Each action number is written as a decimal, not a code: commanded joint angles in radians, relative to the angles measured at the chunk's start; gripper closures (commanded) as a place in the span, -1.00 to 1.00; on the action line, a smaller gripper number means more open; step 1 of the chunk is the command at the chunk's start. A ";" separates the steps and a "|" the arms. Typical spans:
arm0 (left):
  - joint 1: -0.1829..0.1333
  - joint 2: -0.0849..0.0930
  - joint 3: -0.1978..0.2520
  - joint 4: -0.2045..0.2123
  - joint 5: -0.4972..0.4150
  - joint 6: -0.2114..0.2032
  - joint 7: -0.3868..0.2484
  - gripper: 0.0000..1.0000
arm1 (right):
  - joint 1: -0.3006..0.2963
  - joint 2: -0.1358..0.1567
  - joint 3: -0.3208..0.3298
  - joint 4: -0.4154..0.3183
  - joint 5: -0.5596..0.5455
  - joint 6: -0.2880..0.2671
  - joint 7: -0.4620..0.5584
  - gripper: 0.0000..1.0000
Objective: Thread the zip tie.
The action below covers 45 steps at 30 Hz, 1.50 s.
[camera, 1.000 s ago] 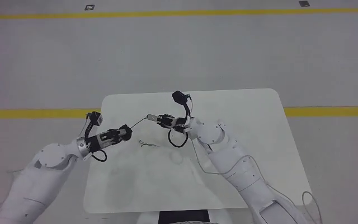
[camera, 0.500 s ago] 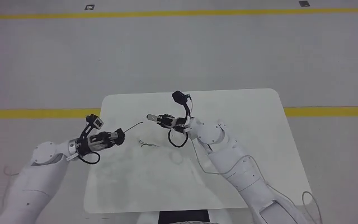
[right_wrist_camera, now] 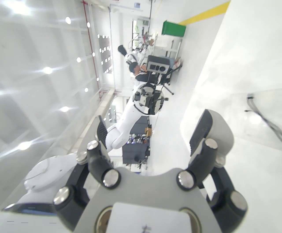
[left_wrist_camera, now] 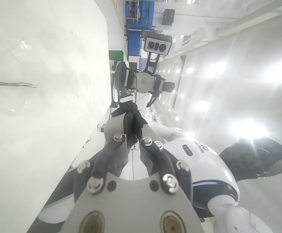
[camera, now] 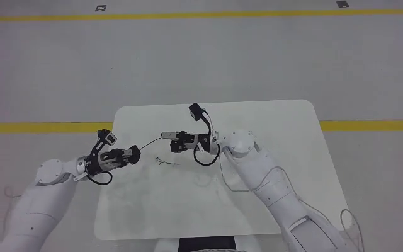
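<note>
Dark loose ties [camera: 166, 162] lie on white table [camera: 283, 126] (left half).

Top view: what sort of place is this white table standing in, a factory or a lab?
Most likely a robotics lab or workshop hall. The white table stands on a pale floor marked with yellow lines, and the wrist views show blue racks and rows of ceiling lights behind.

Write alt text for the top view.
The left gripper holds a thin dark zip tie above a white rounded table, its free end pointing at the right gripper, whose fingers are open. More thin dark ties lie on the table.
</note>
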State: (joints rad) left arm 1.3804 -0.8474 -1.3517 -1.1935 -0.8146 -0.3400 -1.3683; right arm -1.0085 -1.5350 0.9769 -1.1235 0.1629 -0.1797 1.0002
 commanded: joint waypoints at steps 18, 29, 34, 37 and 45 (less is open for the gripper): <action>0.000 0.000 0.000 0.000 0.000 0.000 0.000 1.00 | 0.074 -0.035 -0.061 0.162 0.216 -0.034 0.088 -1.00; 0.000 0.000 0.000 0.000 0.000 0.000 0.000 1.00 | 0.110 -0.057 -0.091 0.281 0.285 -0.092 0.060 -0.40; 0.000 0.000 0.000 0.000 0.000 0.000 0.000 1.00 | 0.125 -0.068 -0.105 0.320 0.299 -0.112 0.040 0.16; 0.000 0.000 0.000 0.000 0.000 0.000 0.000 1.00 | 0.132 -0.074 -0.112 0.339 0.309 -0.122 0.036 0.28; 0.000 0.000 0.000 0.000 0.000 0.000 0.000 1.00 | 0.148 -0.086 -0.127 0.380 0.327 -0.132 0.039 0.42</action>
State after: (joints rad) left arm 1.3804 -0.8474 -1.3517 -1.1935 -0.8146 -0.3400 -1.3683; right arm -0.8616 -1.6199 0.8513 -0.7472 0.4882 -0.3104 1.0384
